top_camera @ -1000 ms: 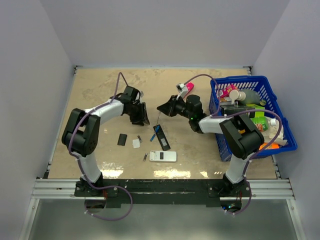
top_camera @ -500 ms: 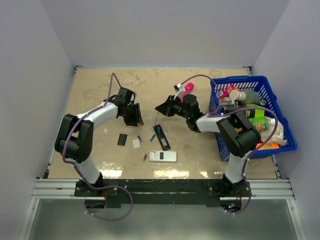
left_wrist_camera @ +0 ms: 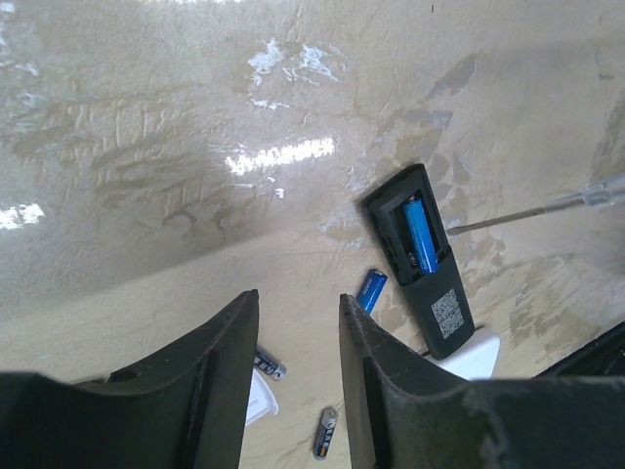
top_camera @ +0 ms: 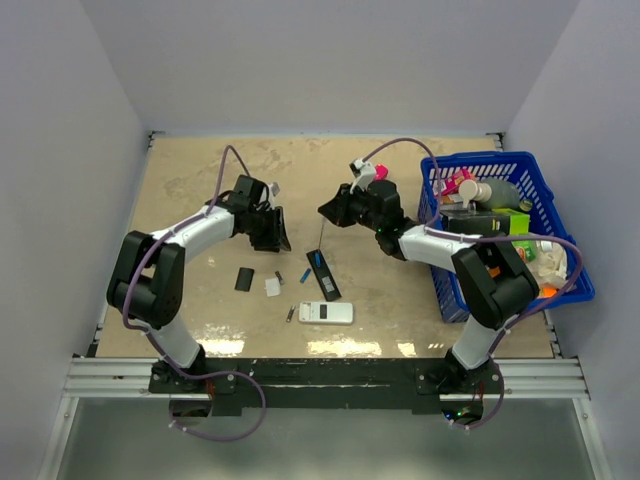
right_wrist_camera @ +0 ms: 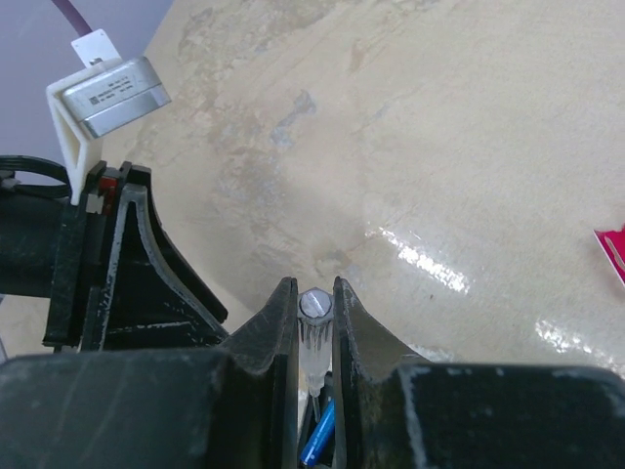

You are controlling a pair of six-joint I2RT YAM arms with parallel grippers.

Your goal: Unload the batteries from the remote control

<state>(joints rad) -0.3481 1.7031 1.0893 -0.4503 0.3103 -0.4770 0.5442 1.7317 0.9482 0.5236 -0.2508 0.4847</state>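
The black remote control (top_camera: 323, 274) lies back-up in mid-table with its compartment uncovered. One blue battery (left_wrist_camera: 420, 233) sits inside the remote control (left_wrist_camera: 430, 278). A second blue battery (left_wrist_camera: 371, 289) lies loose just left of it, and two greyish batteries (left_wrist_camera: 266, 365) (left_wrist_camera: 325, 433) lie nearer. My left gripper (left_wrist_camera: 298, 308) hovers open and holds nothing, to the left of the remote (top_camera: 280, 238). My right gripper (right_wrist_camera: 314, 293) is shut on a clear-handled screwdriver (right_wrist_camera: 314, 311). Its thin shaft (top_camera: 319, 240) points down at the remote's far end.
A white remote (top_camera: 326, 313) lies near the front edge, and a small black cover (top_camera: 244, 279) and a white cover (top_camera: 272, 286) lie left of the remotes. A blue basket (top_camera: 480, 157) full of items stands at the right. A pink object (top_camera: 379, 175) lies behind the right gripper.
The left arm's elbow has swung left, while its gripper stays near the same spot. The right gripper with the screwdriver has shifted slightly toward the far side.
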